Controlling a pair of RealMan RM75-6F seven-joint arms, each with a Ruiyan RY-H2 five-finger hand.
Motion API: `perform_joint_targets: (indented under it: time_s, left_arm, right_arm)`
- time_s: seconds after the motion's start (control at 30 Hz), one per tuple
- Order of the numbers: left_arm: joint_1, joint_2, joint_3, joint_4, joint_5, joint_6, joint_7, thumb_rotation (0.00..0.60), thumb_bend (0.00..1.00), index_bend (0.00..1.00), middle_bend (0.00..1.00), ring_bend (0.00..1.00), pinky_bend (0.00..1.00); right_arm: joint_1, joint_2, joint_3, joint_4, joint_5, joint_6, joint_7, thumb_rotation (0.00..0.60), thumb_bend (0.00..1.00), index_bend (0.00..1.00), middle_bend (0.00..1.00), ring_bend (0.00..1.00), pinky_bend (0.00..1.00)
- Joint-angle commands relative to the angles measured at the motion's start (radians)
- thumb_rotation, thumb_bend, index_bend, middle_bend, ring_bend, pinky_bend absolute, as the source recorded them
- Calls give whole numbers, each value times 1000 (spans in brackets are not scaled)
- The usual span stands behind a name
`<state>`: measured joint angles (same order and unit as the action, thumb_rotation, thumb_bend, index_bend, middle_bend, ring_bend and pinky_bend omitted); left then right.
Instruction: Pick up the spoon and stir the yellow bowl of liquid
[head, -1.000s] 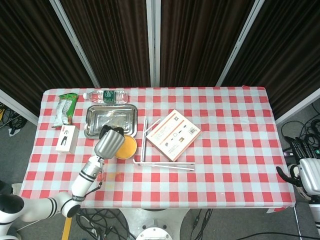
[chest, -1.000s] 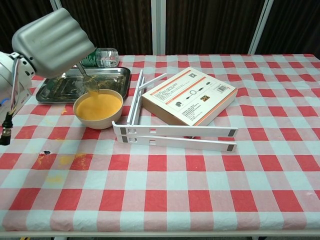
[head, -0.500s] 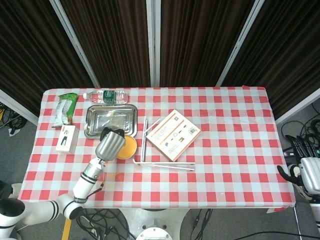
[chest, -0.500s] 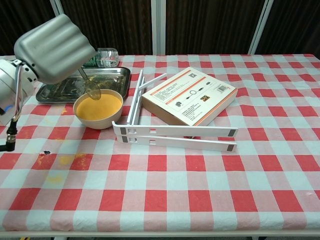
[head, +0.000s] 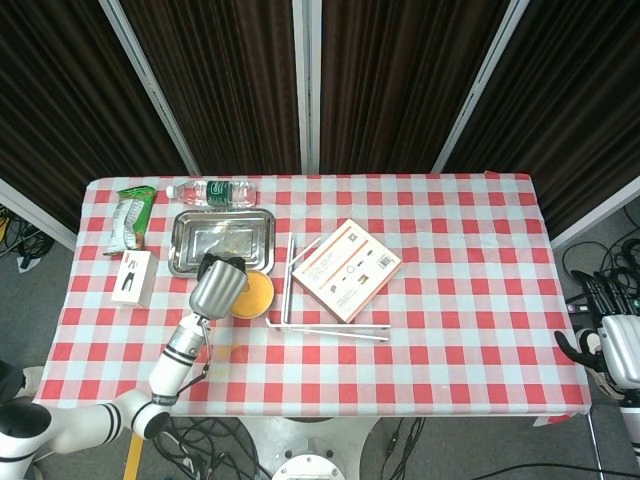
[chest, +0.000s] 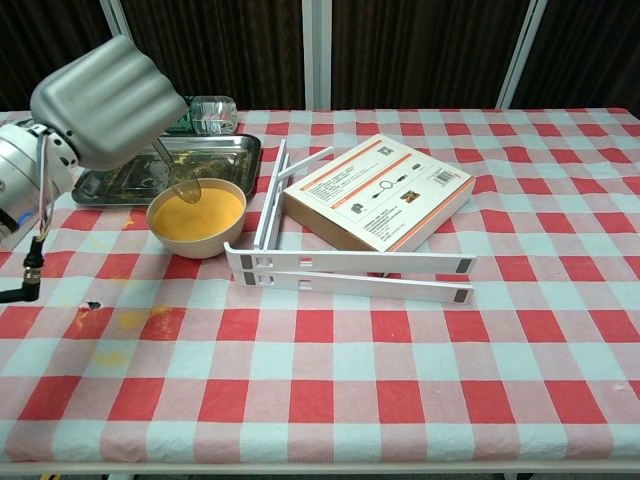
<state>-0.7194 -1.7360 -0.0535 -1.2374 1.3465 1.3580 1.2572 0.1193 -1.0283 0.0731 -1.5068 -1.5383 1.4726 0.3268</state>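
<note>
The yellow bowl (chest: 196, 217) (head: 254, 294) of orange-yellow liquid stands left of centre, just in front of the metal tray. My left hand (chest: 106, 104) (head: 219, 283) hovers over the bowl's left side and holds the spoon (chest: 178, 180). The spoon's handle slants down from the hand and its scoop dips into the liquid at the bowl's far left rim. My right hand (head: 600, 340) hangs off the table's right edge with its fingers spread and nothing in it.
A metal tray (head: 222, 241) lies behind the bowl, a water bottle (head: 211, 191) behind that. A white rack (chest: 345, 265) and a flat product box sit right of the bowl. A snack bag (head: 132, 217) and small box (head: 133, 277) lie far left. Yellow spill stains (chest: 130, 320) mark the cloth.
The left hand with the spoon has lowered slightly over the bowl; the scoop stayed near the far left rim of the liquid. The right hand stayed put.
</note>
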Motion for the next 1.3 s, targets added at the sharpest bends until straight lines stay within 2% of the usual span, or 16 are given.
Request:
perform_joint_targets:
  time_s: [0.03,0.33,0.47,0.6,0.77,1.0,1.17,1.23,1.3]
  left_arm:
    - [9,3,-20,-19,-9,-4,-32,600,443,695,1000,945,980]
    - [13,34,-113,-62,-123,-75,-138,600,441,695,1000,945,980]
    - [8,51,-175,-87,-221,-150,-238,600,441,695,1000,945,980]
    - [-12,61,-229,-44,-278,-197,-319,600,442,695,1000,945,980]
    - [-35,71,-310,10,-460,-339,-428,600,440,695,1000,945,980]
    - [-78,37,-324,172,-615,-486,-490,600,434,660,1000,944,980]
    - [-121,-14,-313,304,-644,-541,-517,600,432,644,1000,941,980]
    - [-130,-24,-312,330,-657,-558,-525,600,432,607,999,938,980]
    - [-136,-24,-306,336,-674,-579,-528,600,429,497,986,928,979]
  right_arm:
    - [-1,-1,0,1,1,1,0,600,216,21,99,0,71]
    - [-2,1,-1,-4,5,-4,-6,600,216,21,99,0,71]
    - [3,0,-2,-7,2,-10,-10,600,217,21,99,0,71]
    - [3,2,-1,-11,5,-12,-14,600,216,21,99,0,71]
    - [0,5,-2,-15,11,-13,-19,600,216,21,99,0,71]
    - [0,8,-1,-20,18,-19,-24,600,217,21,99,0,71]
    - [2,9,1,-22,23,-26,-28,600,217,21,99,0,71]
    - [3,9,2,-22,25,-28,-29,600,216,21,99,0,71]
    - [4,10,3,-22,27,-30,-29,600,216,21,99,0,71]
